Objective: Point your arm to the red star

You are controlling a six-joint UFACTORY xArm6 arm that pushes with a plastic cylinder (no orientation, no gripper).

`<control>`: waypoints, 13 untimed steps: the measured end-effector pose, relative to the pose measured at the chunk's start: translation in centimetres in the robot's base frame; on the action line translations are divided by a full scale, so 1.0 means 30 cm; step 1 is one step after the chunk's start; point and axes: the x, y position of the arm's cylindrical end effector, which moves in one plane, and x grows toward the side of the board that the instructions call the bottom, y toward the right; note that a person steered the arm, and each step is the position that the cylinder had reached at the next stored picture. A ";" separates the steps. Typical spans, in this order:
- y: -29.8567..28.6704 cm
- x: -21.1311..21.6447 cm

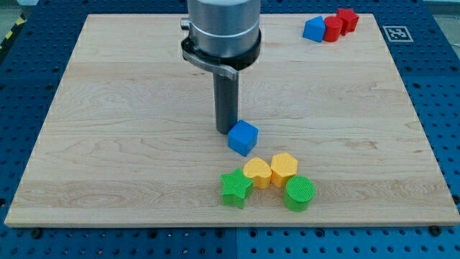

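Where the counter [108, 158] comes nearest the view's bottom, a cluster of four blocks lies a little right of centre. The green star [236, 188] sits at the cluster's left, touching the yellow heart-shaped block [257, 172] just above and to its right. The yellow hexagonal block [284, 168] stands against that block's right side. The green cylinder [300, 193] rests below the hexagon, at the cluster's lower right.

Just above the cluster, and apart from it, is the blue cube [243, 137], turned so that one corner faces the view's bottom. My tip [227, 130] meets the counter immediately to the cube's left, touching it or very nearly so; the exact contact cannot be resolved. The rod [227, 101] rises straight from the tip into the grey cylindrical arm housing [221, 32], which fills the upper centre of the view. The arm carries no fingers, so neither an apart nor a together state can be told.

Farthest away, in the counter's corner at the view's top right, three blocks stand in a tight row. The blue block [313, 29], roughly wedge-like in outline, is leftmost. A red cylinder [332, 29] touches it on the right. The red star [348, 19] is last in the row, its shape only partly legible. This red star lies well apart from my tip, up and to the view's right. A square black-and-white marker [397, 33] lies on the blue perforated surround [438, 86] just beyond that corner.
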 end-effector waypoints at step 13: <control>0.712 -0.543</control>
